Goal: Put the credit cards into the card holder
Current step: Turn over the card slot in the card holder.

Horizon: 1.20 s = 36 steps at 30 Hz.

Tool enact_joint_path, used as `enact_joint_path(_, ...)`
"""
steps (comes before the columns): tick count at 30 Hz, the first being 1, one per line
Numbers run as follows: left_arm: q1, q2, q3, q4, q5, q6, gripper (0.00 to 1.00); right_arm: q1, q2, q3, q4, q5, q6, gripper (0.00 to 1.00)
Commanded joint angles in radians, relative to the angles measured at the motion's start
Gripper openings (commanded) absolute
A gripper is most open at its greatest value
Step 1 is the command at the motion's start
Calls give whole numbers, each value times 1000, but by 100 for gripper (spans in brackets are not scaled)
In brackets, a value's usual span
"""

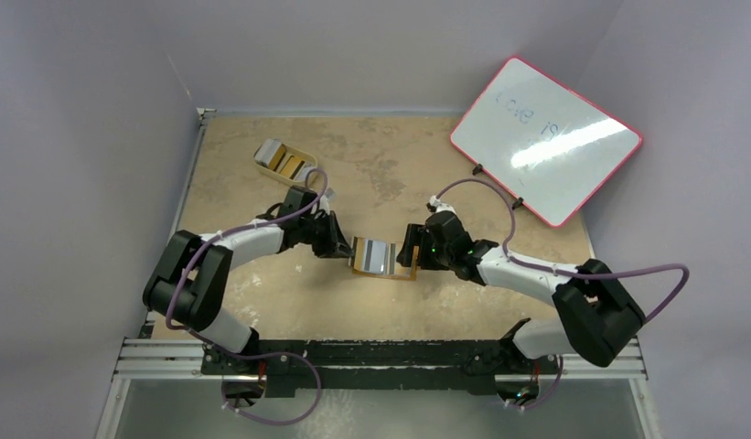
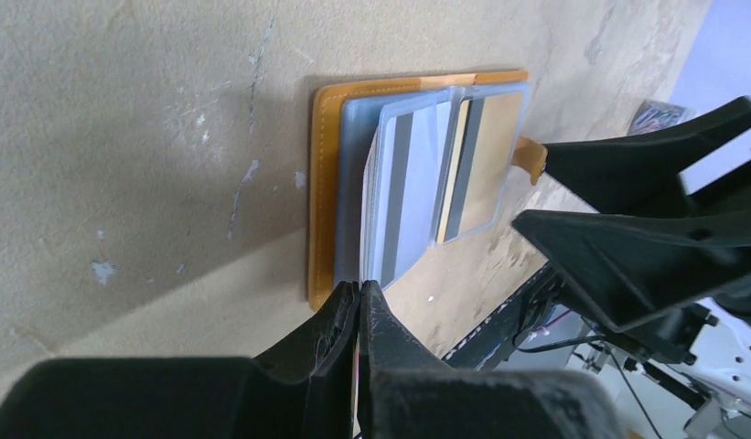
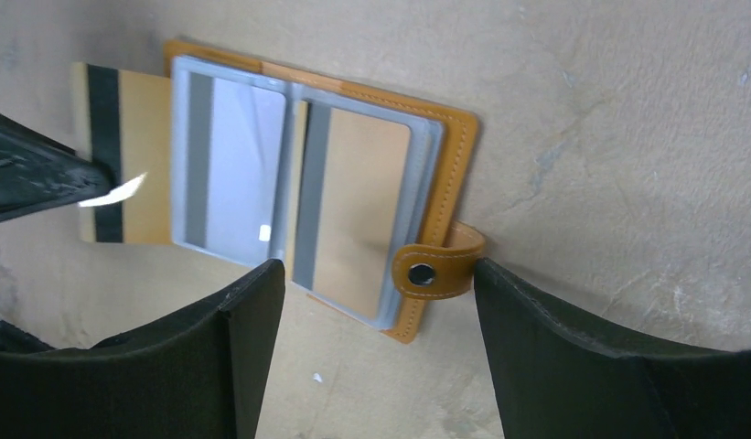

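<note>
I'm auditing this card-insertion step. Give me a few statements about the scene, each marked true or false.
1. The card holder lies open on the table. True.
2. The right end effector is shut on a card. False: it is open, with its fingers on either side of the snap tab.
3. The left end effector pinches a gold card that sticks out past the holder's edge. True.
4. The tray at the back is empty. False: cards sit in it.

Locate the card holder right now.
Top view: card holder lies open mid-table, between the left gripper, pinching a gold card, and the open right gripper.
</note>
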Motion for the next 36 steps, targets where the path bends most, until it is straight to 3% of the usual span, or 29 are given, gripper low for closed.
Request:
enact_joint_path(1,-12,-25,-6,115,34,-68,0,5,-6,-20,23,26,-3,76)
enact_joint_path(8,-38,-81,-6,172,32,-138,0,5,-102,-3,-23,0,3,76)
enact_joint_path(15,-131,-54,-13,352,26,-265,0,5,-215,37,-111,54,-2,77)
enact_joint_path(24,-170,17,5,300,-32,-208,0,5,-296,-7,-31,-51,-5,72)
enact_joint_path(29,-170,-3,28,178,-80,-127,0,5,-242,-30,46,-102,5,60)
enact_joint_path(36,-170,-18,27,154,-100,-116,0,5,-146,11,64,-111,-23,43)
